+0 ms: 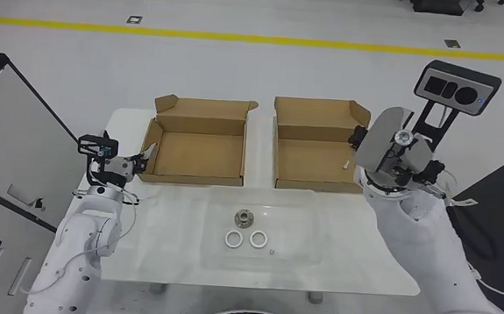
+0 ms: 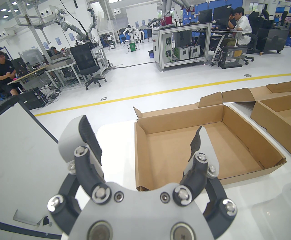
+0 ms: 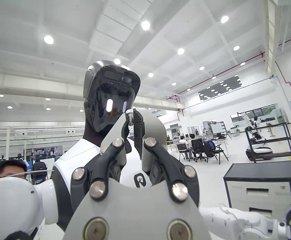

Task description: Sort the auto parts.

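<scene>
Auto parts (image 1: 258,240) are lying at the centre of the table (image 1: 359,261): a flanged metal hub (image 1: 243,216) with two white rings (image 1: 231,238) just below it in the top view. Right end effector (image 3: 131,118) is pinching a small threaded metal piece (image 3: 129,112), tip pointing upward, just past the right edge of the right box (image 1: 316,186), which is lying to its left. Left end effector (image 2: 141,123), spread, is hovering beside the left box (image 1: 189,179), on the side away from the hub.

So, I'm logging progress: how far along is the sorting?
Done: little if anything; the left box is empty. In hand: the right gripper is shut on a small metal part. Left: a metal hub and two white rings lie on the table; the left gripper is open.
</scene>
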